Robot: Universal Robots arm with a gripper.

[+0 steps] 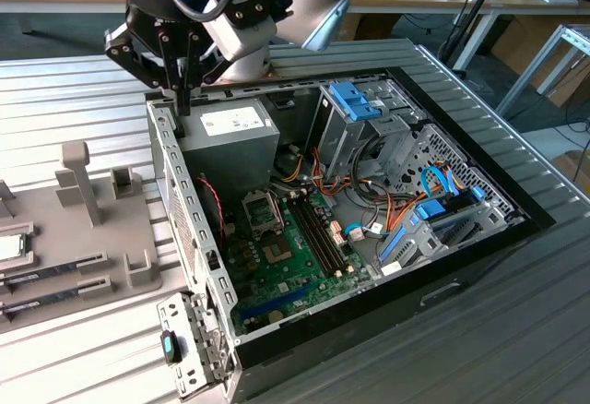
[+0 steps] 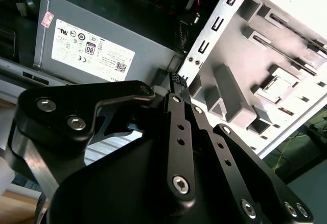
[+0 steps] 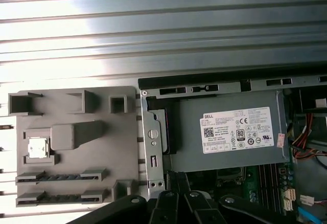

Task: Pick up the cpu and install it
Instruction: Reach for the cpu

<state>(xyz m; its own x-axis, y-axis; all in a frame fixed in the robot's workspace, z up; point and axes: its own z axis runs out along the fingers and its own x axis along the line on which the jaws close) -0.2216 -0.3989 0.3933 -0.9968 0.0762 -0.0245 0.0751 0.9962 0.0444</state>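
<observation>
The cpu [image 1: 11,247] is a small silver square lying in its nest on the grey fixture tray [image 1: 101,238] at the exterior view's left; in the first wrist view the cpu [image 3: 38,147] shines on the same tray [image 3: 76,132]. My gripper [image 1: 183,101] hangs above the far left corner of the open computer case [image 1: 184,238], beside the power supply [image 1: 235,141] and well apart from the cpu. Its black fingers [image 2: 175,98] meet at the tips with nothing between them. The hinged socket frame [image 1: 261,208] sits on the green motherboard [image 1: 295,266].
Two long memory sticks [image 1: 41,273] lie in tray slots near the cpu. Upright grey posts [image 1: 78,178] rise from the tray. Inside the case are orange and blue cables [image 1: 369,229], blue drive brackets [image 1: 355,104] and the case's metal wall [image 1: 189,229]. The ribbed metal table [image 1: 516,330] surrounds everything.
</observation>
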